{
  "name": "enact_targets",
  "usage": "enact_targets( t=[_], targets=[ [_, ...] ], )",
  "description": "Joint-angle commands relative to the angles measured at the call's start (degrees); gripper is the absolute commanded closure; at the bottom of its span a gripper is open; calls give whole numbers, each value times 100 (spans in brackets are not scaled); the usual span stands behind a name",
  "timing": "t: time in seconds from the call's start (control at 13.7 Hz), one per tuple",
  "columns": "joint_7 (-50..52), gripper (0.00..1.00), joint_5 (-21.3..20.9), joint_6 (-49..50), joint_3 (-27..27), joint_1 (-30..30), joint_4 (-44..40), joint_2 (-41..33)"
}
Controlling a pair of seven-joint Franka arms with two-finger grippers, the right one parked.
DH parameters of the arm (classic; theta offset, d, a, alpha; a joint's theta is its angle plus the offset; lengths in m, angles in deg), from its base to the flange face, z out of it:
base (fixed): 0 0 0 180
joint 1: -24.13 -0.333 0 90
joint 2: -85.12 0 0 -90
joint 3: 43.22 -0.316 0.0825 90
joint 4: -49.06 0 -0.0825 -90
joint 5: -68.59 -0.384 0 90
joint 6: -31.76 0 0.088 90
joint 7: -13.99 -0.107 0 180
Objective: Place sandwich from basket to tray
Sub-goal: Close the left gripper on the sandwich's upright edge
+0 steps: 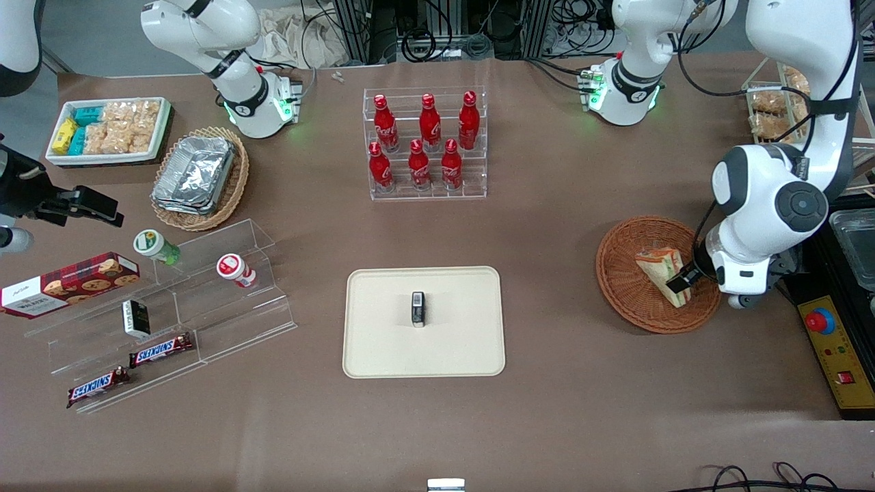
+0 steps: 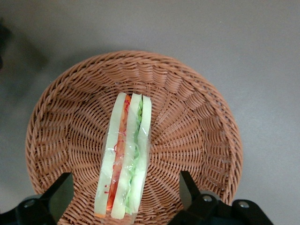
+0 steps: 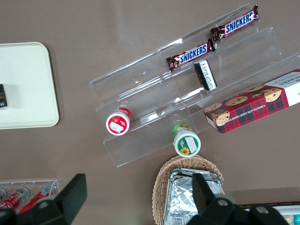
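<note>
Seemingly, fingers (image 2: 58, 193) astride sandwich (image 2: 124, 157)

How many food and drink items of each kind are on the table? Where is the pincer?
Red bottles: 6
Snickers bars: 2
Sandwich: 1
Cookie box: 1
Total: 10
The pincer is open over the sandwich in the basket.

The sandwich (image 1: 660, 272) is lying in the basket (image 1: 625, 290), which is sitting at about three o'clock from the tray (image 1: 383, 342), toward the working arm's end of the table. The gripper (image 2: 124, 190) is hanging over the basket, its fingers (image 2: 60, 187) spread, flanking the sandwich.
</note>
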Motion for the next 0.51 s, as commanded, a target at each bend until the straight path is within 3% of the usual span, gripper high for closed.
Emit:
enact_targets(
  t=[0.0, 0.44],
  targets=[
    [162, 0, -78, -393, 23, 2, 428, -197],
    [171, 0, -78, -560, 23, 2, 551, -65]
  ],
)
